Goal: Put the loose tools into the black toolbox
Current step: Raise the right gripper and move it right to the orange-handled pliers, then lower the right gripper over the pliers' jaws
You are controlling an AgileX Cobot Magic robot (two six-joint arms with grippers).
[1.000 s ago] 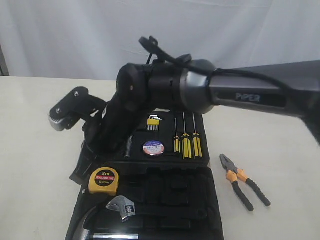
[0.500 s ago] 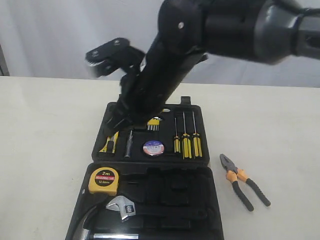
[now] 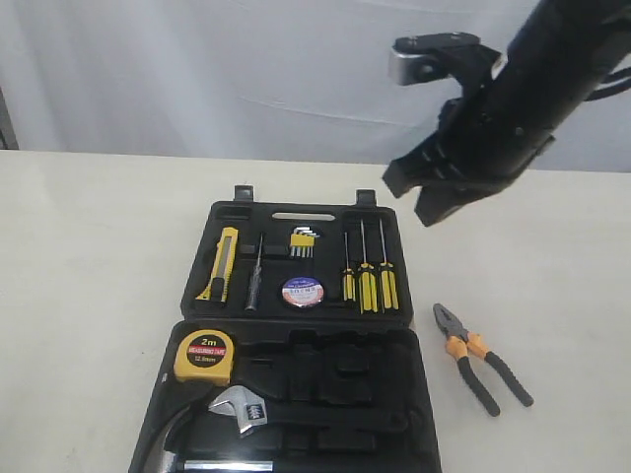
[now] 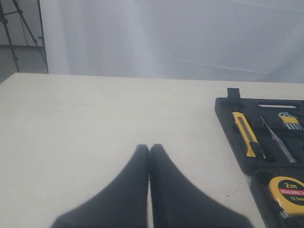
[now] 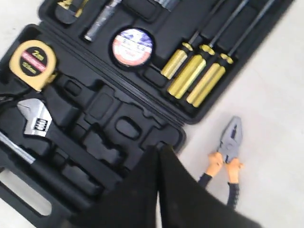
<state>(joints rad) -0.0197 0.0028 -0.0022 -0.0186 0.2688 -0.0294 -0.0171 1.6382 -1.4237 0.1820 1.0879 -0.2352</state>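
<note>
The black toolbox (image 3: 399,258) lies open mid-table. In its slots lie the yellow-and-black utility knife (image 3: 219,264), the small tape roll (image 3: 303,292) and the yellow tape measure (image 3: 204,355). The orange-and-black pliers (image 3: 480,355) lie loose on the table just right of the box. My right gripper (image 3: 406,202) hangs shut and empty high above the box's far right corner. In its wrist view the tips (image 5: 159,148) meet over the box's edge, with the pliers (image 5: 227,156) beside them. My left gripper (image 4: 149,148) is shut and empty over bare table, left of the box (image 4: 228,107).
Three yellow-handled screwdrivers (image 3: 367,281), a hex-key set (image 3: 303,241), a silver wrench (image 3: 240,409) and a hammer (image 3: 197,458) sit in the box. A white curtain hangs behind the cream table (image 3: 89,256).
The right arm has risen from the left side of the box and swung up to the right, uncovering the utility knife in its slot. The pliers have not moved.
</note>
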